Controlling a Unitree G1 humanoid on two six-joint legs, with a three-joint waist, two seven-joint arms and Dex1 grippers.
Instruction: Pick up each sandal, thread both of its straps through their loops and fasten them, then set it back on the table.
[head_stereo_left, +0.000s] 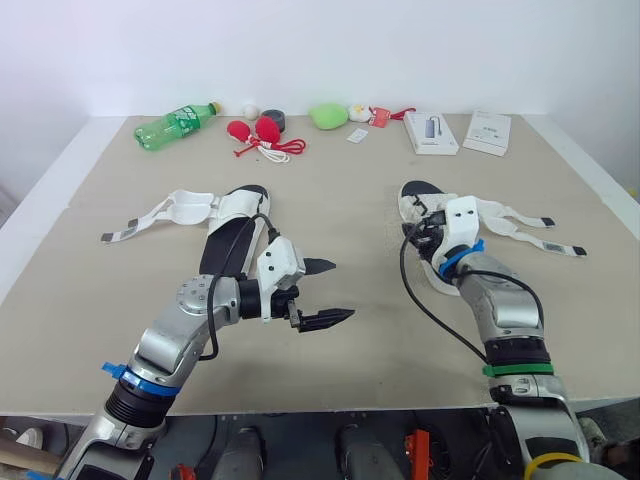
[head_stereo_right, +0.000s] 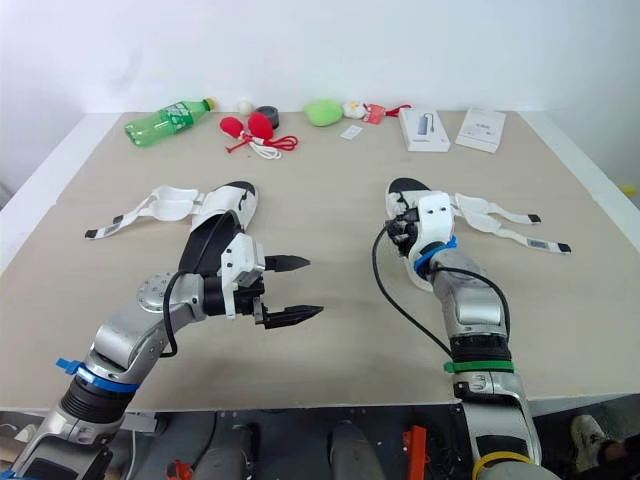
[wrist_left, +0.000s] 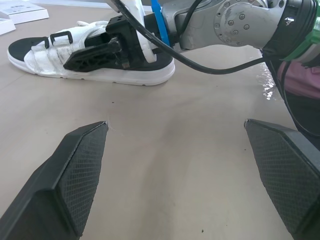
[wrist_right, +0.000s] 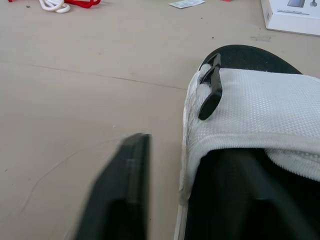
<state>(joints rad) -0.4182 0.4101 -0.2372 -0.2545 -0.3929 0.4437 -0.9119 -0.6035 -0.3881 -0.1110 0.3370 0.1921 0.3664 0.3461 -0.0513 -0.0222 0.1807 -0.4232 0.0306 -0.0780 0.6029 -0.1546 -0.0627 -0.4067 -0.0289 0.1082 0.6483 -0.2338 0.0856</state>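
Broadly, a beige table (head_stereo_left: 330, 200) carries everything, its near edge in view at the bottom of the frame.

The left sandal (head_stereo_left: 235, 205) lies left of centre. Its two white straps (head_stereo_left: 150, 220) are unfastened and splayed out to the left, and its near end is hidden behind the left arm. The right sandal (head_stereo_left: 418, 190) lies right of centre, well apart from the first. Its straps (head_stereo_left: 525, 232) trail loose to the right, and its near half is covered by the right arm and a black cable. On its white band, a black loop (wrist_right: 212, 92) stands free with nothing threaded through it.

The left gripper (head_stereo_left: 343, 290) hovers over bare table just right of the left sandal, spread wide and holding nothing. The right gripper (head_stereo_left: 425, 228) sits at the inner edge of the right sandal, against the white band. The band hides part of it, so I cannot tell whether it grips the sandal.

Along the far edge sit two white boxes (head_stereo_left: 431, 132), a green bottle (head_stereo_left: 175, 124) on its side, and some small red and green items too small to make out.
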